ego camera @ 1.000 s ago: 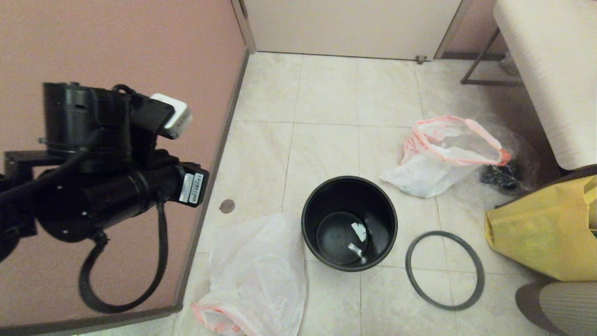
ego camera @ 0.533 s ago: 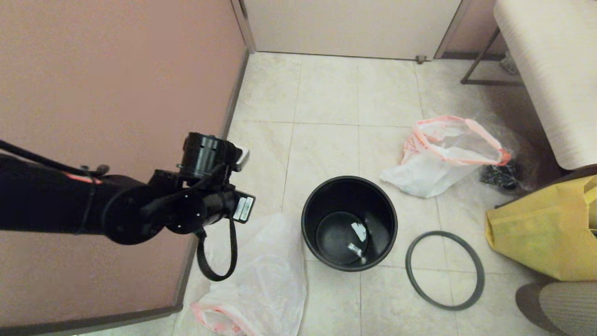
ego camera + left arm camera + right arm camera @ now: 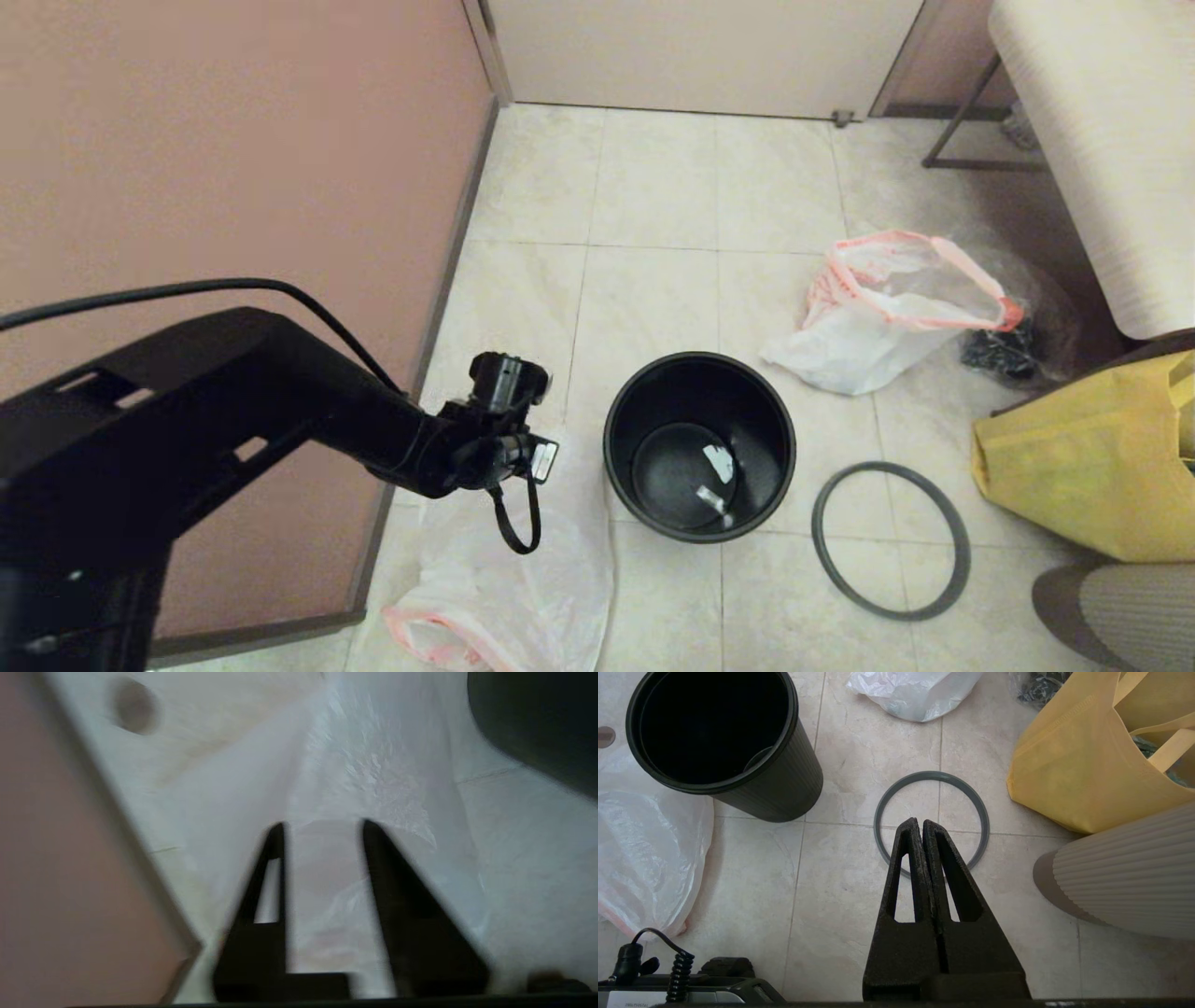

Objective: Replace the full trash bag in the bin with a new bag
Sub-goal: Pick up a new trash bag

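on the tile floor (image 3: pixel 653 196) the new bag (image 3: pixel 523 569) lies flat just under the left gripper (image 3: pixel 322 826), jaws apart and empty, beside the bin (image 3: pixel 699 446); right gripper (image 3: pixel 922 822) closed, parked farther off.

head high, wrists low, sharing bin (image 3: pixel 699 446)

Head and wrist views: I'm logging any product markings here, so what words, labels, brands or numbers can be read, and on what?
None can be read.
White sticker on the left arm's wrist: printed, too small to read.
White label strip on the device at the edge of the right wrist view: letters too small and cut off.
White scraps in the bin: no print visible.
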